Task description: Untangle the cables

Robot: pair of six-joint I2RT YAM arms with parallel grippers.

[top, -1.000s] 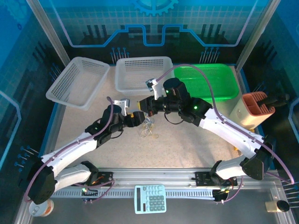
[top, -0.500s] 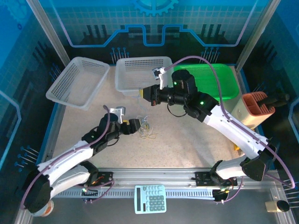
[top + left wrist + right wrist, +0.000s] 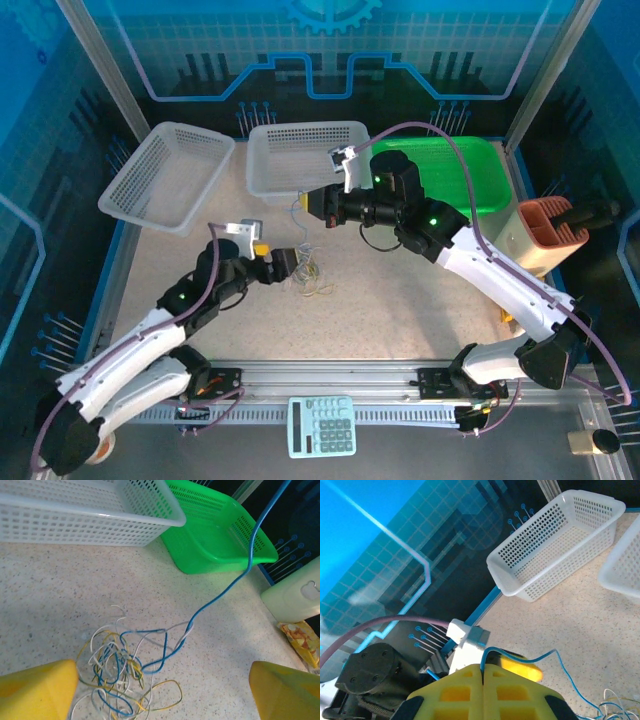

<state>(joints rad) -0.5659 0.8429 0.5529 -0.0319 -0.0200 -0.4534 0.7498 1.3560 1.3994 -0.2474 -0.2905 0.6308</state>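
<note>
The cables [image 3: 120, 677] lie in a loose tangle of blue, yellow and white loops on the speckled table, also seen from above as the cables [image 3: 312, 280]. One blue cable [image 3: 250, 555] rises slack out of the tangle toward the upper right. My right gripper [image 3: 483, 672] is shut on that blue cable [image 3: 555, 654], pinching its end between the yellow pads. It hangs above the table as the right gripper [image 3: 310, 204], in front of the middle basket. My left gripper [image 3: 162, 695] stands open just short of the tangle, holding nothing; from above the left gripper [image 3: 273, 257] is left of the pile.
Two white mesh baskets [image 3: 168, 178] [image 3: 305, 158] and a green basket [image 3: 440, 175] line the back. A beige holder with a brown insert [image 3: 545, 235] stands at the right. A calculator [image 3: 322, 425] lies on the front rail.
My right gripper rose and moved back toward the white basket, drawing the blue cable out of the tangle. My left gripper opened wider and drew back leftward.
</note>
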